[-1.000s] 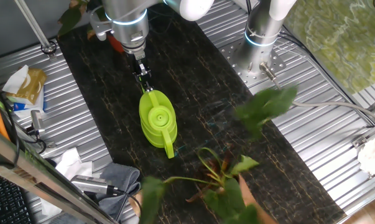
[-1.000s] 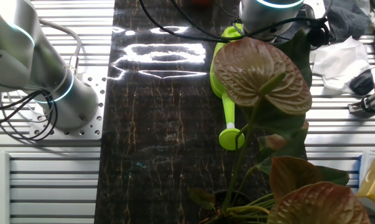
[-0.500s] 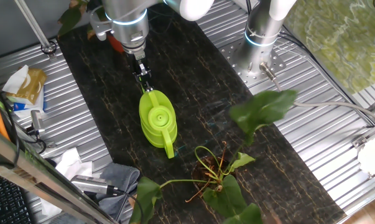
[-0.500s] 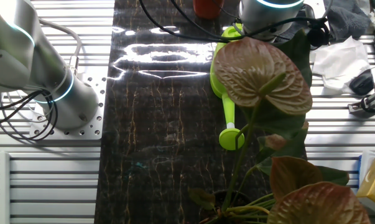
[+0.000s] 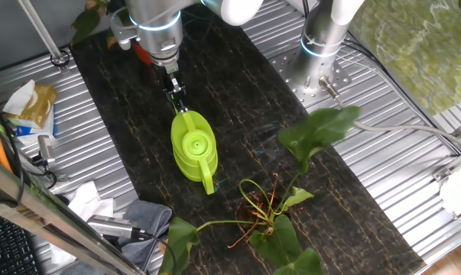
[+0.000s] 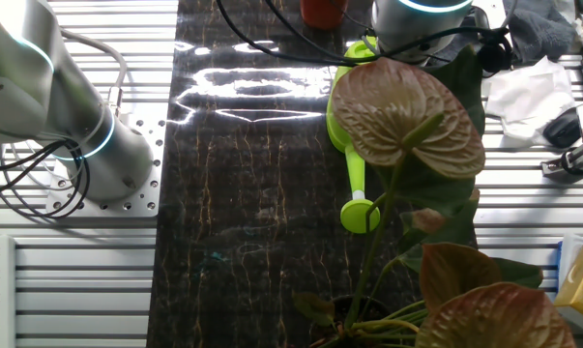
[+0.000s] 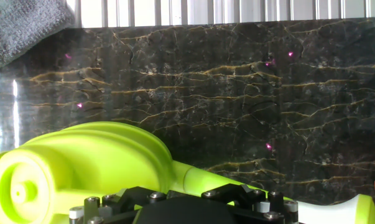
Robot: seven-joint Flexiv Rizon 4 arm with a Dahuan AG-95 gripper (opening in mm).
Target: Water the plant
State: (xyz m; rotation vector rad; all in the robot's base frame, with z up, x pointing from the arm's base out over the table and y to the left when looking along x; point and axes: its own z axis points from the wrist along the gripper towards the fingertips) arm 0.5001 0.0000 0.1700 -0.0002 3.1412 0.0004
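The plant's orange-red pot (image 5: pixel 141 52) stands at the far end of the dark mat, mostly hidden behind my arm. It stands at the bottom edge of the other fixed view (image 6: pixel 322 10), and a few of its leaves (image 5: pixel 87 19) stick out beside the arm. A lime-green watering can (image 5: pixel 193 147) sits on the mat, spout toward the far end; it also shows in the other fixed view (image 6: pixel 355 169) and the hand view (image 7: pixel 81 162). My gripper (image 5: pixel 178 103) is at the can's handle, fingers narrow and shut on it.
A potted plant (image 5: pixel 264 218) stands on the mat's near end; the far plant's leaves (image 6: pixel 407 116) and flowers block much of the other fixed view. A grey cloth (image 5: pixel 150 218) lies left of it. A second arm's base (image 5: pixel 322 46) stands to the right. Clutter lines the left rail.
The near plant's leaves have shifted and settled on the mat. Its orange-red pot has come further into the other fixed view. My arm and the can have not moved.
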